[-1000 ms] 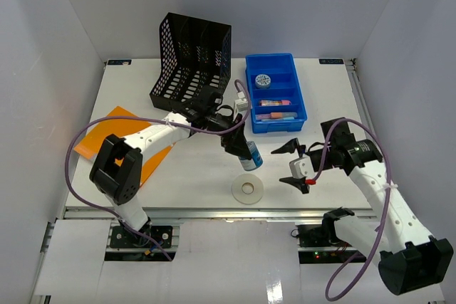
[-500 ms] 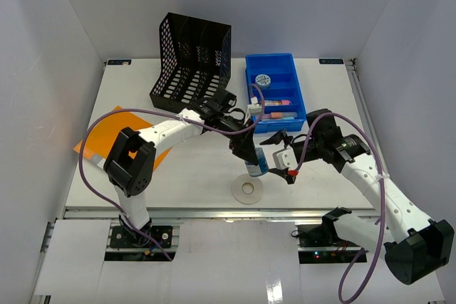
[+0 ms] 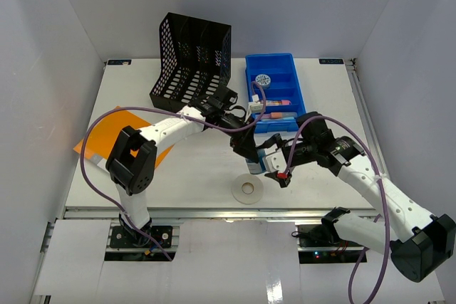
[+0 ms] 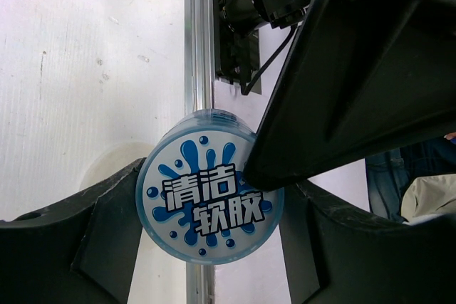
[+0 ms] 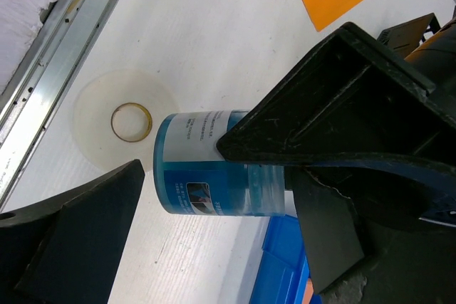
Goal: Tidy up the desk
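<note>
**Supervisor:** Report the state of both grippers.

**Operator:** I see the left gripper (image 3: 246, 148) clamped on a blue jar (image 4: 210, 186), with a finger on each side of its wall. The right gripper (image 3: 275, 161) has its jaws spread wide across the same jar. One finger lies close against it and the other stands apart. The jar is raised off the surface.

**Supervisor:** Location?

**Operator:** The desk (image 3: 192, 176) lies under everything, and the blue tray (image 3: 269, 56) sits toward its far side. The jar is just in front of the tray's near wall.

**Supervisor:** Progress?

**Operator:** Partial, in my judgement.
- **Done:** the tray holds a round tin (image 3: 263, 80) and some pens (image 3: 276, 103).
- **Left to do:**
  - The jar, which looks to be mid-handover from left to right.
  - The tape roll (image 3: 247, 189), lying loose on the desk in front of the tray, on the near side of the jar.
  - The orange folder (image 3: 100, 137), lying flat well to the tray's left.
- **Note:** the black mesh rack (image 3: 191, 58) stands just left of the tray, and I see no folder in it.
</note>
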You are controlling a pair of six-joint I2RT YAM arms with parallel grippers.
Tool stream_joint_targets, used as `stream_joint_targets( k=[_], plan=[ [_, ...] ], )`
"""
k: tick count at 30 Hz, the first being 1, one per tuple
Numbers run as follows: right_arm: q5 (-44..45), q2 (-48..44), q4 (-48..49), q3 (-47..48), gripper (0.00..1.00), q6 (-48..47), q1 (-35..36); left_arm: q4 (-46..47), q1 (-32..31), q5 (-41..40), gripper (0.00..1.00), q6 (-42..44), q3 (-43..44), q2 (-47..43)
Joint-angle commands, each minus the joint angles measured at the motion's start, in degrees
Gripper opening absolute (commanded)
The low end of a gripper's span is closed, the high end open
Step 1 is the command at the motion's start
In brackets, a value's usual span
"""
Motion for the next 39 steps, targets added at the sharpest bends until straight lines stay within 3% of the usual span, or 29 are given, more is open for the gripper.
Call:
stream_joint_targets(
  k=[1,13,17,21,22,24,28,30,34,37,39],
  plan=[
    [2.9,-1.5,1.3,-1.1,0.9,3.3,0.9,0.0,-0.2,3.0,0.19,1.2,3.6,-0.6],
    [10.9,-2.8,8.8,-4.3,0.9,7.4,1.4,-0.2,-0.2,3.7,0.18,0.0,5.9,0.1],
    [12.1,-2.9,9.4,-4.3,0.94,6.4,1.7,-0.2,-0.2,4.2,0.18,-0.4,6.5,0.4],
    [12.2,-2.5,8.9,-3.7,0.69,5.0,1.7,-0.2,-0.2,4.0,0.2,-1.2,7.1,0.6],
    [12.3,-2.6,9.3,-3.6,0.54,4.9,1.6,-0.2,-0.2,4.0,0.21,-1.3,7.4,0.7],
    [12.4,-2.6,9.7,-3.6,0.43,5.1,1.6,-0.1,-0.2,4.2,0.23,-1.8,7.7,0.7],
    [11.5,-2.4,9.9,-3.0,0.21,5.7,1.6,0.2,-0.2,4.0,0.34,-2.6,7.8,0.6],
    [11.0,-2.5,10.1,-2.8,0.09,6.4,1.6,0.4,-0.2,3.8,0.49,-3.0,7.8,0.3],
    [10.1,-2.9,9.2,-2.5,0.08,6.9,1.5,1.7,0.0,3.5,0.82,-3.3,7.6,-1.3],
    [10.4,-3.2,8.7,-2.8,0.08,6.9,1.3,3.6,0.8,0.6,0.95,-4.9,7.5,-4.2],
    [11.0,-3.5,8.6,-3.0,0.08,7.0,1.0,4.9,1.6,-2.8,0.98,-6.6,7.5,-6.2]
  ],
)
